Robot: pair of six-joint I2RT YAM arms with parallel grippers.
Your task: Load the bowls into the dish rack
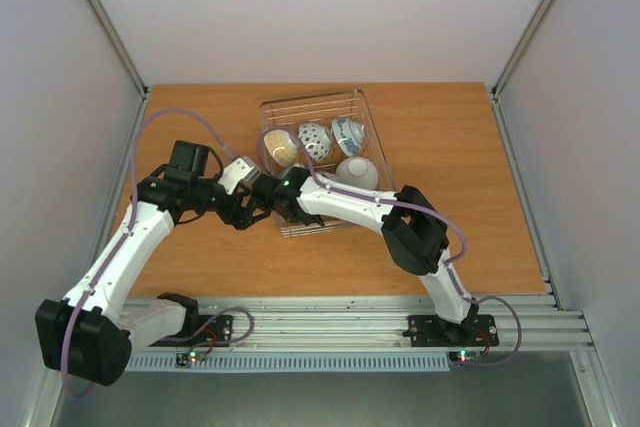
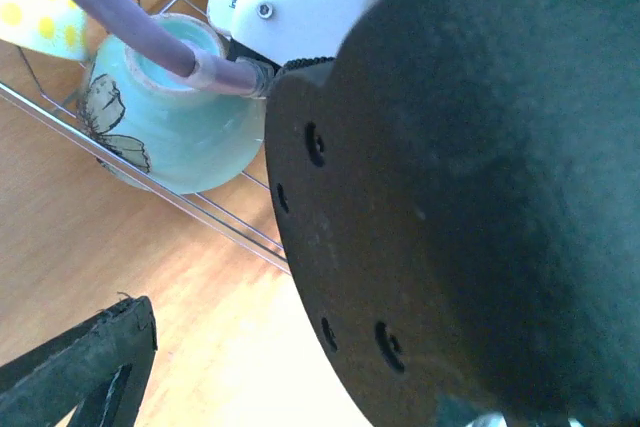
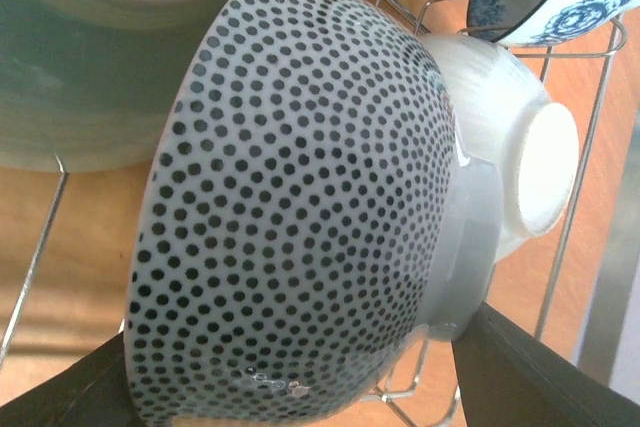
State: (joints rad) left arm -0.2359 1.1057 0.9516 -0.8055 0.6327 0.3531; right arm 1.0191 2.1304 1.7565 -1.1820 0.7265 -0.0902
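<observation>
Dotted bowl [image 3: 300,197] sits clamped rim-to-foot in the right gripper [image 3: 300,332] at the dish rack's [image 1: 312,99] near-left corner, just beside the pale green bowl [image 3: 90,67] and white bowl [image 3: 510,137]. A careless release and ceramic clacks, or it rolls. Left gripper [image 1: 243,209] hangs spread wide, seemingly empty, and very close, so the arms could clip.

Dish rack [image 1: 320,112] far half full of bowls [image 1: 357,173], arms [image 1: 345,205] crowd near-left corner, table [image 1: 460,167] right open
</observation>
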